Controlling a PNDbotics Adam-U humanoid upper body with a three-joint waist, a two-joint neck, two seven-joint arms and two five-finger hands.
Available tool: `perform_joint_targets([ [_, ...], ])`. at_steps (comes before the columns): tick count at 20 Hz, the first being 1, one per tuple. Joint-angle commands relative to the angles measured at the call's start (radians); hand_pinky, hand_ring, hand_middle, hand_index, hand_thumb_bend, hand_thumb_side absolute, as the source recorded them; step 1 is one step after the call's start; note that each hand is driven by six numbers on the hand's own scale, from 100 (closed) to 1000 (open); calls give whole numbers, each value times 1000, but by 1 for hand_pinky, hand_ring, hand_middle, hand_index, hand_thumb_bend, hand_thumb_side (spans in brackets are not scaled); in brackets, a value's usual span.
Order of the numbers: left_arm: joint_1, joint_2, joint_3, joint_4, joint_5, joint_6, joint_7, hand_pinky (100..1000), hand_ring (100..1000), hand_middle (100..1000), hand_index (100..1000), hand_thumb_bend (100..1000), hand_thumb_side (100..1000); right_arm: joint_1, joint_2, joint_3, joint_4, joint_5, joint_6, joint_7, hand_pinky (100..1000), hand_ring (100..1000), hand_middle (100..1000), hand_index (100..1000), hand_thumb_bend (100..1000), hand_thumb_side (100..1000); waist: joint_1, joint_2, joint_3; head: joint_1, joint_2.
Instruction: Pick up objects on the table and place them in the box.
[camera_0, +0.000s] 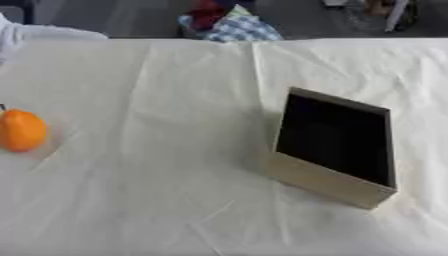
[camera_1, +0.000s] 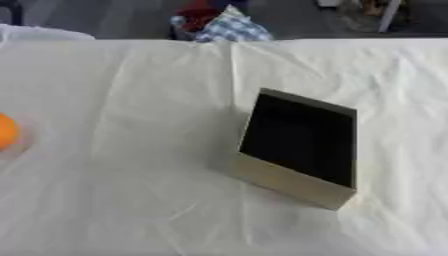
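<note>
Presently neither of my hands shows in either view, so I cannot report whether they are open, closed or holding anything; the orange fruit (camera_0: 21, 130) lies at the far left edge of the wrinkled white tablecloth (camera_0: 157, 190), well apart from the open box (camera_0: 334, 145) standing right of centre with its dark interior apparently bare. Risk, in my judgement: being round, the fruit may roll leftward off the table if my fingers nudge it, and the loose cloth could drag or bunch under a reach, shifting the box.

Creased white cloth (camera_0: 175, 200) covers table; grey floor (camera_0: 122, 15) beyond; bundle, perhaps checked fabric (camera_0: 232, 26), at far edge.
</note>
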Motion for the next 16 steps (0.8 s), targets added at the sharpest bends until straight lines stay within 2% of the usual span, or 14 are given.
perform_joint_targets([
  [1,-26,53,9,46,-15,-7,-46,827,880,862,884,574,407,-9,-27,-1,-18,1,2,1,577,672,591,768,100,780,3,-14,-1,-1,-2],
  [3,-35,56,6,74,-18,-13,-64,834,886,866,886,565,363,-10,-26,0,-18,1,2,2,577,672,591,768,100,779,3,-14,-2,-1,-1],
  [8,-54,58,-12,135,-34,-35,-110,849,899,883,900,504,175,-13,-26,2,-18,0,1,4,578,672,592,768,100,778,1,-15,-5,1,-2],
  [11,-62,62,-28,158,-47,-50,-143,855,908,896,906,501,107,-15,-26,3,-18,-1,0,6,578,672,591,769,100,778,1,-15,-7,2,-2],
  [16,-65,70,-52,182,-98,-67,-186,856,924,910,932,522,100,-15,-25,5,-18,-3,0,7,577,671,591,769,100,778,1,-13,-9,3,2],
])
